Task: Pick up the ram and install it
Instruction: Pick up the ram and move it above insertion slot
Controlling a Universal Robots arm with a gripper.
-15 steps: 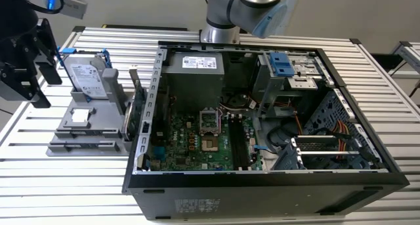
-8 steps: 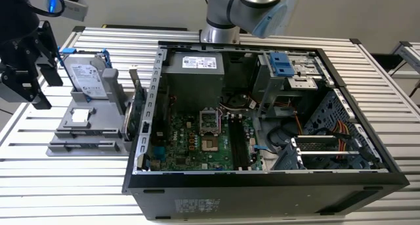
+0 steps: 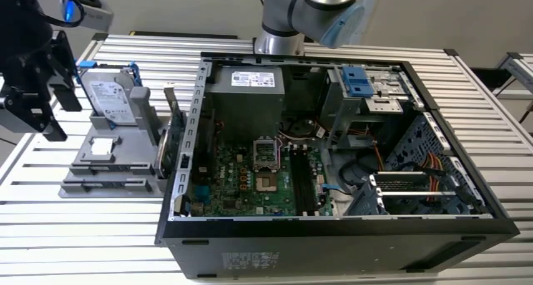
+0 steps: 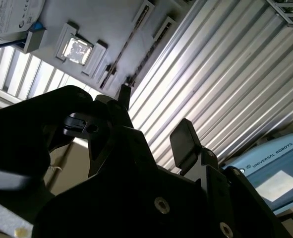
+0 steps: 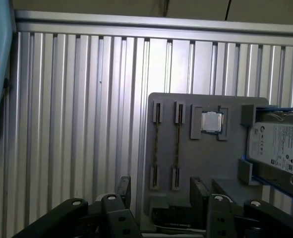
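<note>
Setting: robotics lab or assembly test cell.
Bench: slatted aluminium-profile table (image 3: 75, 235) spans the scene.
Machine: an industrial robot arm (image 3: 283, 17) stands at the far edge.
Workpiece: an opened desktop computer case (image 3: 333, 241) lies on the table, a grey parts fixture (image 3: 108, 173) beside it.

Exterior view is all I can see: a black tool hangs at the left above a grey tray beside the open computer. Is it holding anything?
Observer: No. In both wrist views the tool is open and empty.
Operator: Where's the ram?
Observer: In the first wrist view the ram stands on edge in slots of the grey tray.
Operator: Only one stick?
Observer: No, a second stick stands parallel beside it, and the tool touches neither.
</note>
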